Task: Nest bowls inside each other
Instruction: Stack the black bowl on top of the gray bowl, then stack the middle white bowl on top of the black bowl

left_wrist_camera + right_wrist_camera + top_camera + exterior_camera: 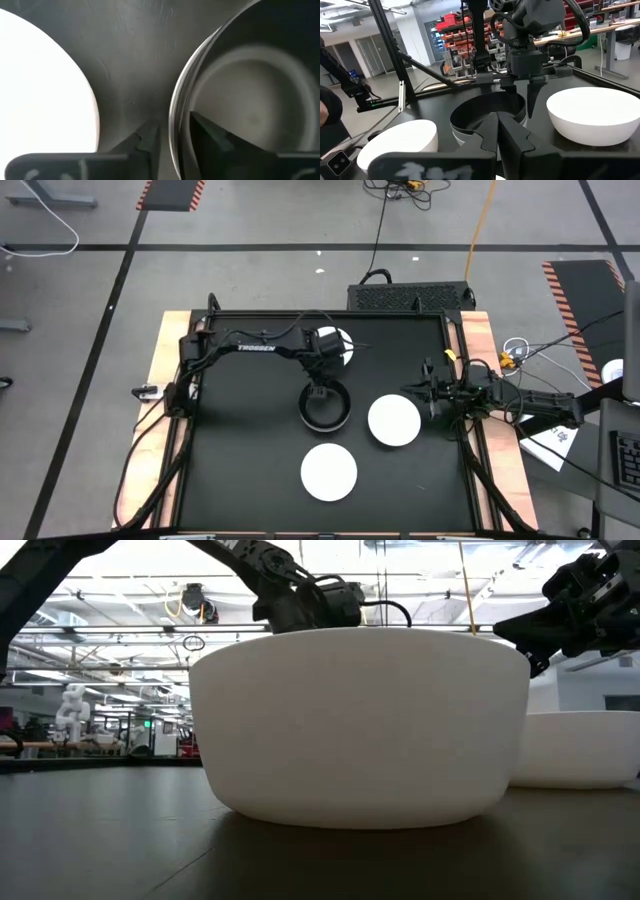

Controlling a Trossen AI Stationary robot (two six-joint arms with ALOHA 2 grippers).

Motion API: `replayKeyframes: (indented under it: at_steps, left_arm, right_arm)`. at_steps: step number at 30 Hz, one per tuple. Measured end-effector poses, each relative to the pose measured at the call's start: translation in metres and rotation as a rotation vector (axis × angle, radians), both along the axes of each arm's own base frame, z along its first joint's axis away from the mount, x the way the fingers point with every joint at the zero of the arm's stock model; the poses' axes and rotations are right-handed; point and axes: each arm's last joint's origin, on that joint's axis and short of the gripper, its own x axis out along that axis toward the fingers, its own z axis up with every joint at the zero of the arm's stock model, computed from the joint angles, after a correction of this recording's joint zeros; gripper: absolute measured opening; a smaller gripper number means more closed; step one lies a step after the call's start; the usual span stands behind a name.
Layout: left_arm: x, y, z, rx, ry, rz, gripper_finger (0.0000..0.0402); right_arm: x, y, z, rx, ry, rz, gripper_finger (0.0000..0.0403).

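Observation:
A dark stack of nested bowls (325, 408), black inside grey by its layered rim (179, 115), stands mid-table. Three white bowls rest on their bases: one at the far side (338, 345), one right of the stack (394, 420), one near the front edge (329, 471). My left gripper (318, 390) (172, 135) is open and points down at the stack's far rim, one finger inside, one outside. My right gripper (432, 395) (497, 125) is shut and hovers level just right of the right white bowl (400, 142). My left gripper comes from above, with one finger (210, 132) inside the stack's far rim and the other (145, 137) outside it. A gap shows beside the outer finger. Whether the inner finger touches the wall, I cannot tell. The stack sits on the table.
The table (250, 460) is black, with a raised frame around it. In the low view the front white bowl (360, 725) fills the middle and hides the stack; another white bowl (585, 745) shows on the right. Free room lies on the table's left half.

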Motion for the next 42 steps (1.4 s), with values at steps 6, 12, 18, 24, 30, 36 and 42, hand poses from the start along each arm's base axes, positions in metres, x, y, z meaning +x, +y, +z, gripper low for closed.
replayKeyframes:
  at_steps: [6,12,18,24,30,36,42]
  left_arm:
    - [-0.001,-0.001,0.006,0.006,-0.019,-0.003,0.0173]
    - [-0.005,-0.001,0.022,0.020,-0.053,0.003,0.0227]
    - [-0.011,-0.003,0.041,0.034,-0.099,0.009,0.0243]
    - [-0.017,-0.004,0.056,0.038,-0.129,0.013,0.0244]
    - [-0.029,-0.011,0.094,0.036,-0.267,-0.042,0.0244]
    - [-0.058,-0.029,0.153,-0.038,-0.530,-0.153,0.0244]
    - [-0.108,-0.058,0.176,0.047,-0.715,-0.163,0.0244]
  right_arm:
    - [0.000,0.000,0.000,0.000,0.000,0.000,0.0000]
    - [0.000,0.000,0.000,0.004,0.001,0.001,0.0000]
    - [0.000,0.000,0.000,0.008,0.002,0.001,0.0000]
    - [0.000,0.000,0.000,0.008,0.002,0.001,0.0000]
    - [0.000,0.000,0.000,0.009,0.002,0.001,0.0000]
    - [0.000,0.000,0.000,0.012,0.002,0.001,0.0000]
    - [0.000,0.000,0.000,0.017,-0.003,0.003,0.0000]
